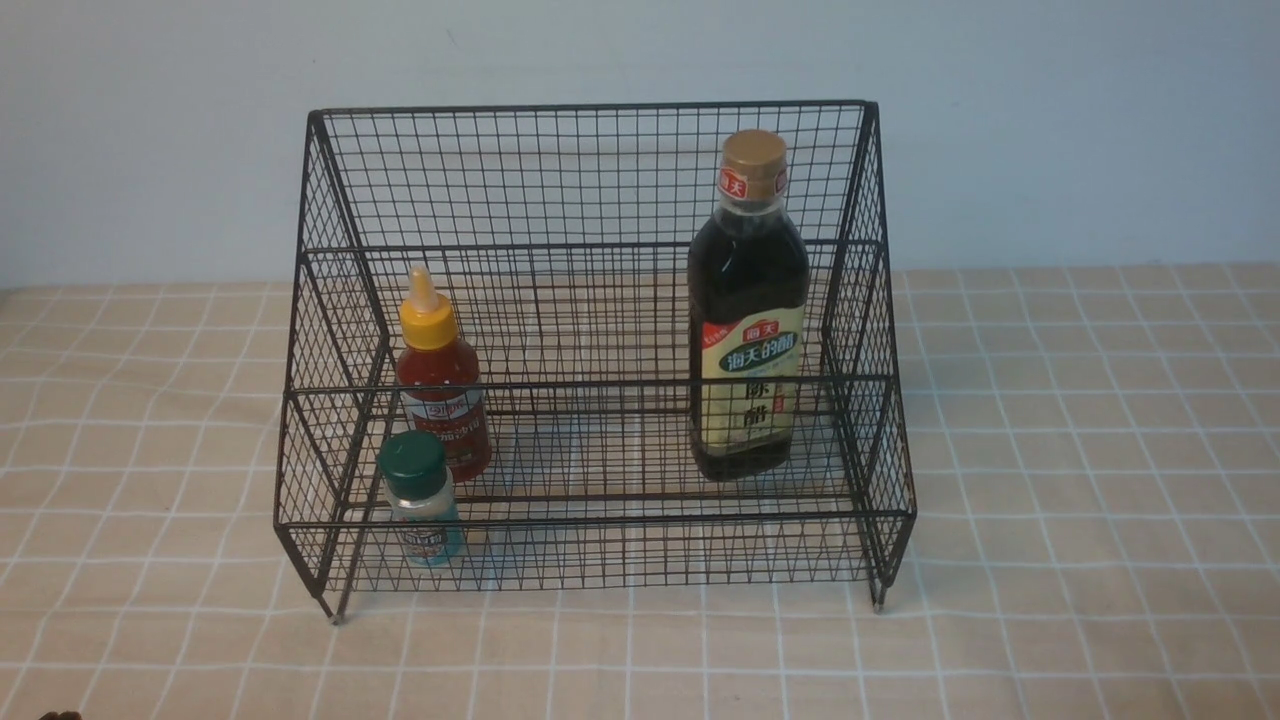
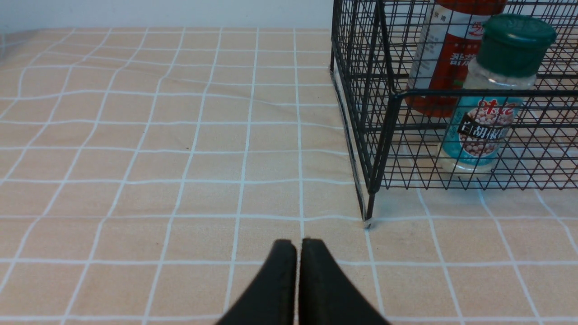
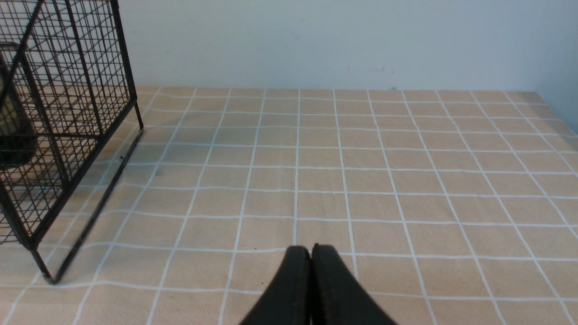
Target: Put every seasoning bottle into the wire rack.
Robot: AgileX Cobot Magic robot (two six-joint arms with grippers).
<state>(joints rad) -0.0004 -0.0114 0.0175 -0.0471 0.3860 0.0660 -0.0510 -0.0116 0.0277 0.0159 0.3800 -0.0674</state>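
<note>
Both grippers, left (image 2: 298, 246) and right (image 3: 311, 252), sat pressed together and empty. Vinegar (image 1: 747, 310), sauce (image 1: 440, 375) and shaker (image 1: 420, 500) all stood inside the rack (image 1: 590, 240); nothing appeared left to place.

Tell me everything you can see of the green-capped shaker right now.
The green-capped shaker is a small clear bottle with a dark green cap, pale contents showing near the top and a blue label printed with round peppercorns and Chinese characters. It stands upright on the lower front tier of the wire rack, near the rack's left front corner. The red sauce bottle stands just behind it; contact between them cannot be told. Nothing grips it.
</note>
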